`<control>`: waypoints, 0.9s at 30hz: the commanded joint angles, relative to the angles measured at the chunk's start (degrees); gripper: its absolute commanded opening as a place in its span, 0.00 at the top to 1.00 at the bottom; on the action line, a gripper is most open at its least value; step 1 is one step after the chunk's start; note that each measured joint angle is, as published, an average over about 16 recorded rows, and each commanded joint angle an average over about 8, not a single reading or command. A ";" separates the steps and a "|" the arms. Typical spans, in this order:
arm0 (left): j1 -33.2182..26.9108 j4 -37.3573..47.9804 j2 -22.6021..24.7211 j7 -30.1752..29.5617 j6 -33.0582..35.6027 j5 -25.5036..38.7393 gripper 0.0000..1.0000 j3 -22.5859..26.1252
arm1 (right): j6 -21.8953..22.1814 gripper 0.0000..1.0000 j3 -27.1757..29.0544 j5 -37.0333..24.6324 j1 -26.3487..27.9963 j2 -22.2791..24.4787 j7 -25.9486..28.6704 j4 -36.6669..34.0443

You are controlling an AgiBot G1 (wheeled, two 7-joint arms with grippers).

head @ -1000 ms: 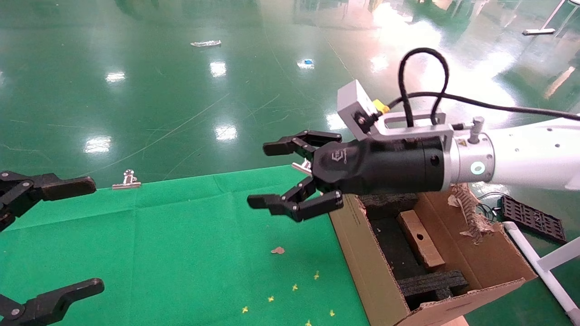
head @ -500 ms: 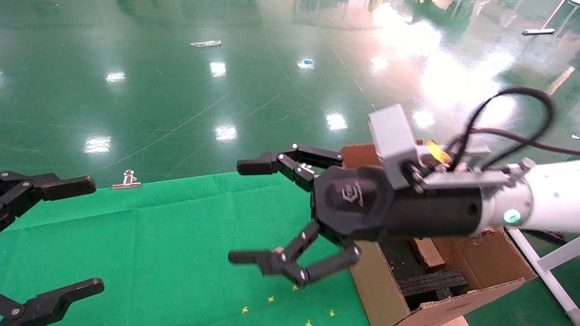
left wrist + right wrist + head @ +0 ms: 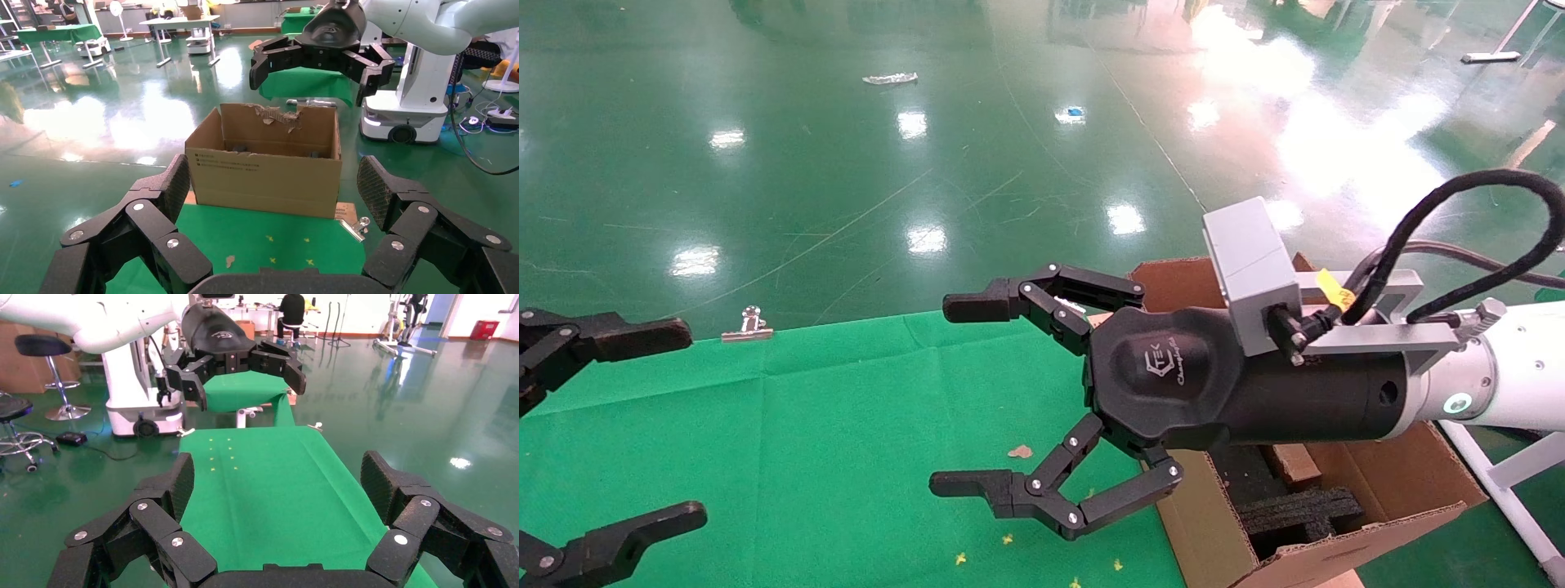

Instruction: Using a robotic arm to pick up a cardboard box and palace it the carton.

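A shiny green floor (image 3: 846,163) surrounds a desk (image 3: 846,425) covered with green cloth, and the carton (image 3: 1418,482) stands at the desk's right end with its flaps up. You see the right end effector (image 3: 977,392) in the air above the cloth, just beside the carton's left wall, with its fingers spread wide and nothing between them. The left end effector (image 3: 641,425) waits at the left border of the head view, also spread wide and empty.

The cardboard box (image 3: 1291,461) lies already inside the carton, between the black foam inserts (image 3: 1295,510); the wrist of the robotic arm (image 3: 1508,384) covers most of it, so you see only one end. I judge that its long axis runs along the length of the carton, from the far wall toward the near flap, and that it lies flat, but the hidden part does not allow me to be sure.

I expect the box is light and quite stiff, since it is small and made of corrugated board. Any taped faces would be smooth and could slip a little in the pads. If you must take it again, hold it across the narrow width, near the middle of its length, with moderate force, because thin board dents easily. The foam close on both ends leaves little room, so come from above.
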 commanded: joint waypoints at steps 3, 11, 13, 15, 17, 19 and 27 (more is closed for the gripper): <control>0.00 0.00 0.00 0.00 0.00 0.00 0.00 0.00 | 0.09 0.00 -0.45 -0.22 0.43 0.00 0.09 -0.30; 0.00 0.00 0.00 0.00 0.01 0.00 0.00 0.00 | 0.20 0.00 -0.89 -0.43 0.86 -0.03 0.18 -0.61; 0.00 0.00 0.00 -0.01 0.01 0.00 0.00 0.00 | 0.21 0.00 -0.96 -0.49 0.93 -0.03 0.19 -0.66; 0.00 0.00 0.00 0.00 0.01 0.00 0.00 0.00 | 0.22 0.00 -1.02 -0.53 0.99 -0.04 0.20 -0.70; 0.00 0.00 0.00 0.00 0.01 0.00 0.00 0.00 | 0.23 0.00 -1.07 -0.56 1.05 -0.04 0.21 -0.73; 0.00 0.00 0.00 0.00 0.02 0.00 0.00 0.00 | 0.24 0.00 -1.12 -0.58 1.09 -0.05 0.21 -0.76; 0.00 0.00 0.00 -0.01 0.02 0.00 0.00 -0.01 | 0.27 0.00 -1.24 -0.62 1.21 -0.07 0.24 -0.84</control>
